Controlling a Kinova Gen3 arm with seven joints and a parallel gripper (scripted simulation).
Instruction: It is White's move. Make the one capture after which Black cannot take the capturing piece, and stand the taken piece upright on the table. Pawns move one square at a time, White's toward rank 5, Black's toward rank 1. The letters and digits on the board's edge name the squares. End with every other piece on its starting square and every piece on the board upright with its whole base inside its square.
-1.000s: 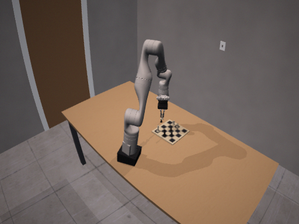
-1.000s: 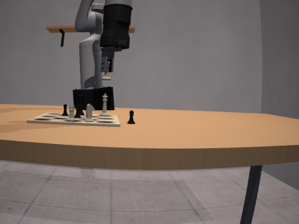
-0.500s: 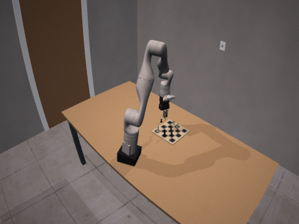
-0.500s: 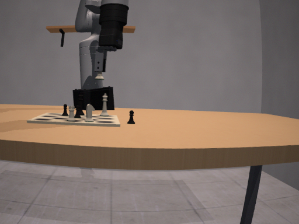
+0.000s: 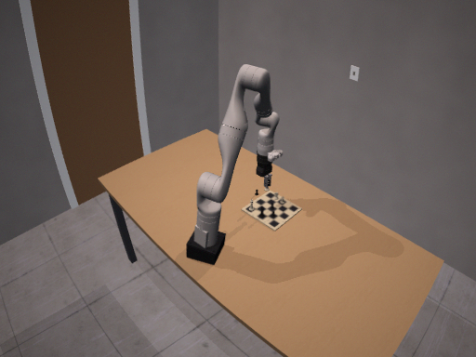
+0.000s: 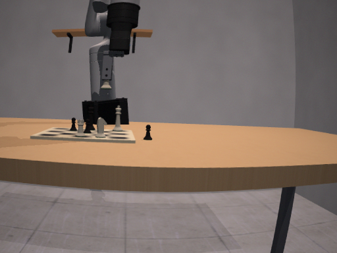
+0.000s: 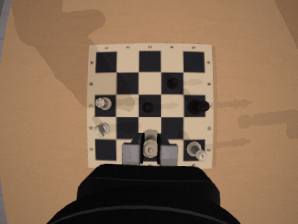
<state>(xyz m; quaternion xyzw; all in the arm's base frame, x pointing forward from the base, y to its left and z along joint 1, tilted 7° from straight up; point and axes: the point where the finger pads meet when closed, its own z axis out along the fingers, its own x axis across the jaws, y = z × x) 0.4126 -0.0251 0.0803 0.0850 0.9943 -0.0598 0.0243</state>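
My gripper (image 6: pixel 106 80) is shut on a small white piece (image 6: pixel 106 85) and holds it high above the chessboard (image 6: pixel 82 134). In the wrist view the held piece (image 7: pixel 150 143) hangs between the fingers over the board's near edge row. On the board stand a white rook (image 6: pixel 80 128), a white knight (image 6: pixel 101 126), a tall white piece (image 6: pixel 118 118) and three black pieces, among them a pawn (image 6: pixel 73 124). One black pawn (image 6: pixel 147 132) stands upright on the table just off the board; it also shows in the top view (image 5: pixel 256 191).
The arm's black base (image 5: pixel 205 246) stands on the table beside the board (image 5: pixel 271 210). The table's edges lie well away from the board on all sides but one.
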